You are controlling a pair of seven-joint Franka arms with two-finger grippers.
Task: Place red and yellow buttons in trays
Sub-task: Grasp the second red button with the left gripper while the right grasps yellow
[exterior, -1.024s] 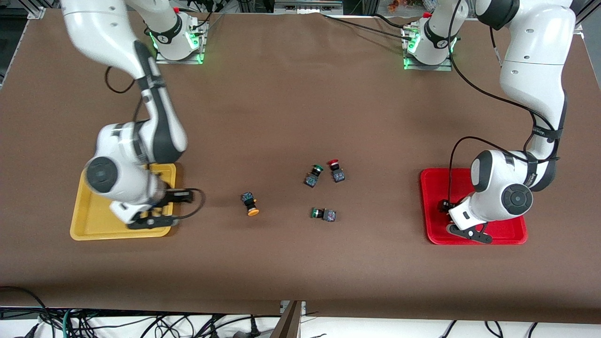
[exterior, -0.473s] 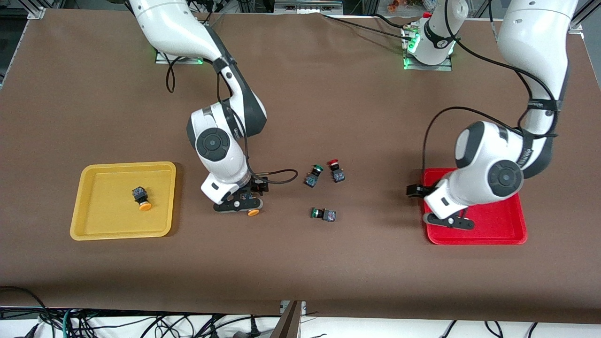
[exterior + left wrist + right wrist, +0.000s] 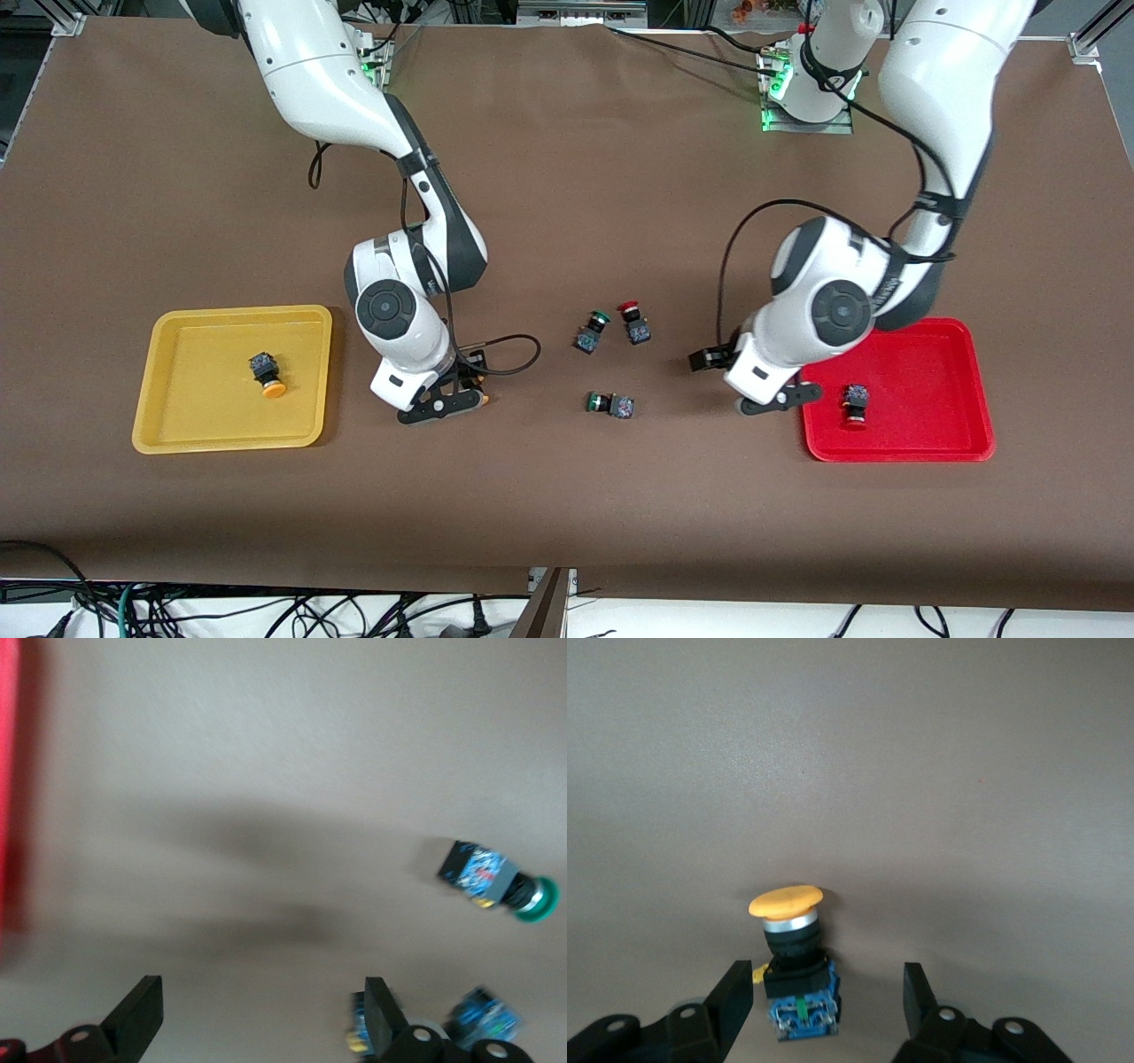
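Observation:
A yellow tray [image 3: 177, 430] holds one yellow-capped button [image 3: 266, 373]. A red tray [image 3: 930, 443] holds one red-capped button [image 3: 855, 405]. My right gripper [image 3: 443, 406] is low over a second yellow-capped button [image 3: 481, 400] on the table. The right wrist view shows that button [image 3: 793, 970] between the open fingers of the gripper [image 3: 828, 983]. A second red-capped button [image 3: 633, 323] lies mid-table. My left gripper [image 3: 771, 403] is open and empty, just beside the red tray's edge [image 3: 9, 771]; it also shows in the left wrist view [image 3: 263, 992].
Two green-capped buttons lie mid-table, one [image 3: 592, 330] beside the red-capped button, one [image 3: 609, 405] nearer the front camera. A green-capped button also shows in the left wrist view [image 3: 496, 881]. The brown table mat [image 3: 567, 177] stretches toward the arm bases.
My right gripper left a yellow button in the yellow tray and moved over the second yellow button. My left gripper left a red button in the red tray and moved toward mid-table.

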